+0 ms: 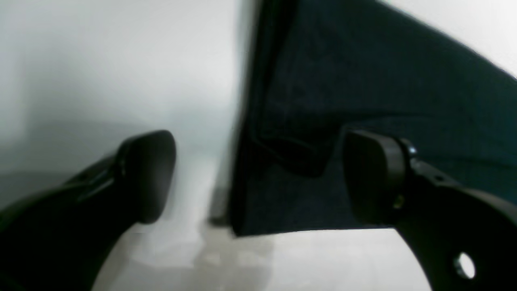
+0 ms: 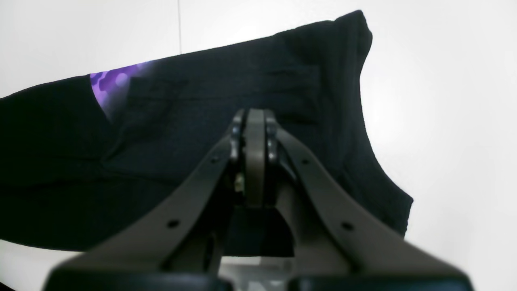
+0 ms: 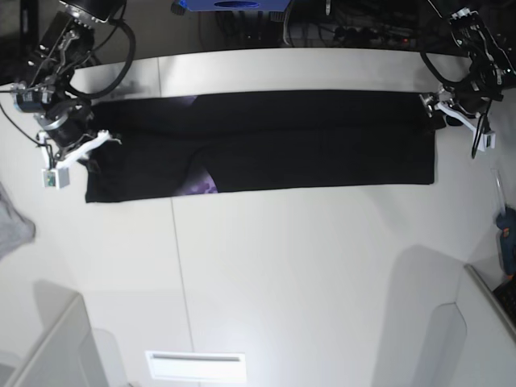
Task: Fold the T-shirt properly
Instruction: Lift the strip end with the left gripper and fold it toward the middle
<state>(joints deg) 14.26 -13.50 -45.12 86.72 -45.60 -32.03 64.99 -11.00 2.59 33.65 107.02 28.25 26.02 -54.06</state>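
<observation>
The black T-shirt (image 3: 266, 141) lies folded into a long flat band across the white table (image 3: 274, 266). A bit of purple print (image 3: 201, 184) shows at a fold, also in the right wrist view as a purple print (image 2: 109, 85). My left gripper (image 3: 439, 109) is at the band's right end. It is open, its fingers (image 1: 149, 173) spread either side of the T-shirt's corner (image 1: 363, 89), which lies flat between them. My right gripper (image 3: 89, 145) is at the band's left end, shut (image 2: 254, 121), with its tips well above the T-shirt (image 2: 194, 113).
A light grey cloth (image 3: 12, 226) lies at the table's left edge. A blue tool (image 3: 506, 234) sits at the right edge. Grey bins stand at the lower left (image 3: 48, 347) and lower right (image 3: 492, 314). A white slotted plate (image 3: 193, 364) is near the front edge.
</observation>
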